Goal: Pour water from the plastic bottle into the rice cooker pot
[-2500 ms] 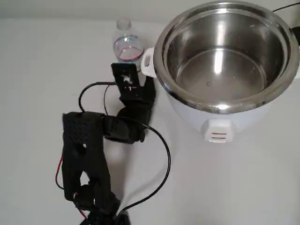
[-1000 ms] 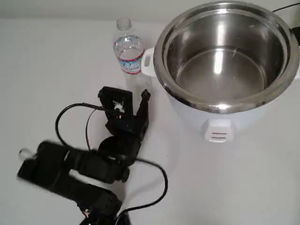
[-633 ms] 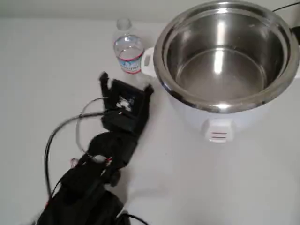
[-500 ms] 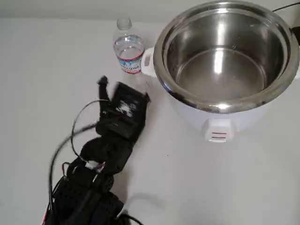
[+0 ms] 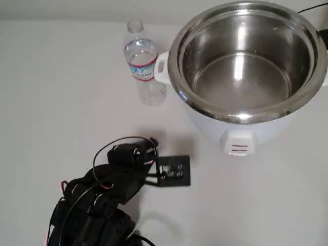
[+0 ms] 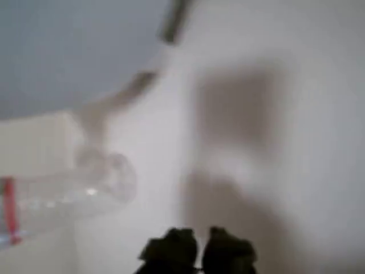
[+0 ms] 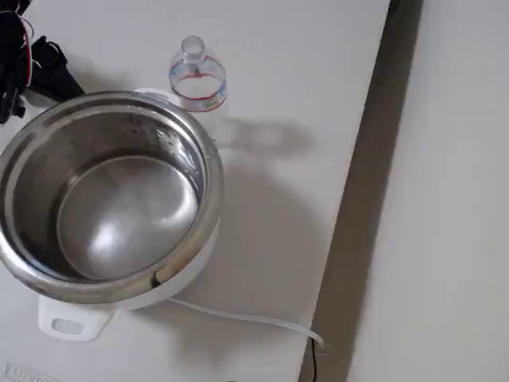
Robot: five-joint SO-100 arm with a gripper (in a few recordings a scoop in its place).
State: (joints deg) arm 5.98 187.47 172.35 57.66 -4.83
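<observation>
Pulled back: your claw (image 6: 194, 251) has retreated from the bottle (image 5: 141, 59), fingers together, empty. Bottle stands upright just beside the pot (image 5: 246, 56). Already grasped, poured and set back down.

I'm looking down on a plain white table (image 5: 46, 77), evenly lit, with soft shadows. In the fixed view its edge (image 7: 362, 191) runs from twelve o'clock to six, a dark strip, with pale floor (image 7: 445, 199) at three o'clock.
</observation>
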